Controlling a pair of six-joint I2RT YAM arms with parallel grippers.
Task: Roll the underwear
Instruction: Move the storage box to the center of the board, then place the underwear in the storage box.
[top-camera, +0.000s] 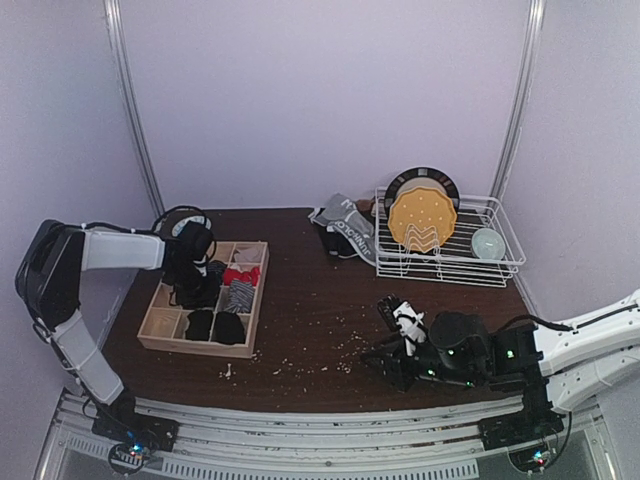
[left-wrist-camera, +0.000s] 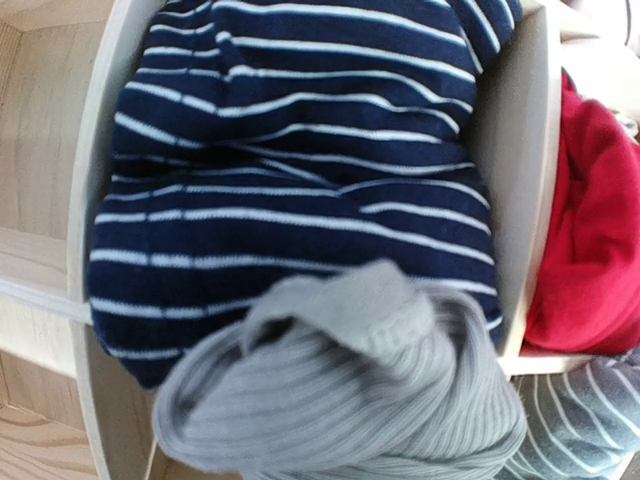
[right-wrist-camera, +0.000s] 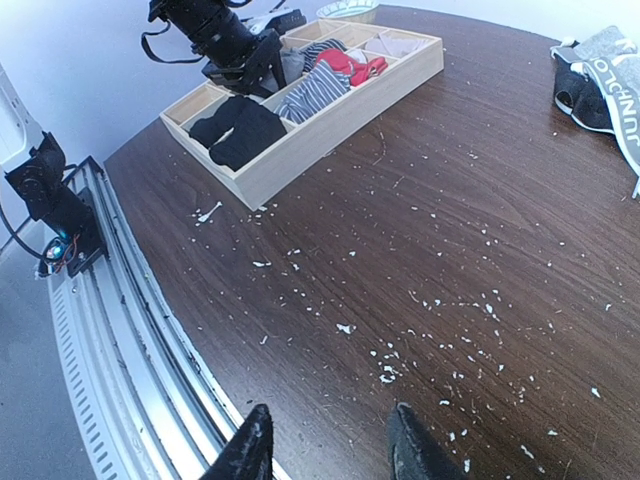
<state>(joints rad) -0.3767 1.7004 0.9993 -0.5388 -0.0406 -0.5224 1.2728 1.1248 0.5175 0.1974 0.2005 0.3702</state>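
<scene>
The left gripper (top-camera: 192, 278) reaches down into a shallow wooden tray (top-camera: 150, 325) with dividers, which sits on the left part of the dark table (top-camera: 320, 300). In its wrist view a bunched grey ribbed piece (left-wrist-camera: 340, 400) fills the bottom of the picture right where the jaws would be. Its folds hide the fingers, and the jaws appear closed down on it. The piece lies on top of a navy cloth with thin white stripes (left-wrist-camera: 300, 170) that fills one compartment. A red cloth (left-wrist-camera: 595, 230) sits in the next compartment to the right, behind a wooden divider. Black pieces (right-wrist-camera: 240, 128) lie in the compartments at the tray's near end. The heap of underwear (top-camera: 342, 228), grey and black with a white-lettered waistband, lies at the back of the table, just beside a white wire dish rack (top-camera: 500, 265) that holds a yellow plate (top-camera: 422, 222) upright. That heap is well apart from both arms. The right gripper (right-wrist-camera: 332, 450) hovers low over the near right part of the table with its two dark fingers apart and nothing between them. White crumbs (right-wrist-camera: 385, 365) are scattered over the wood in front of it.
</scene>
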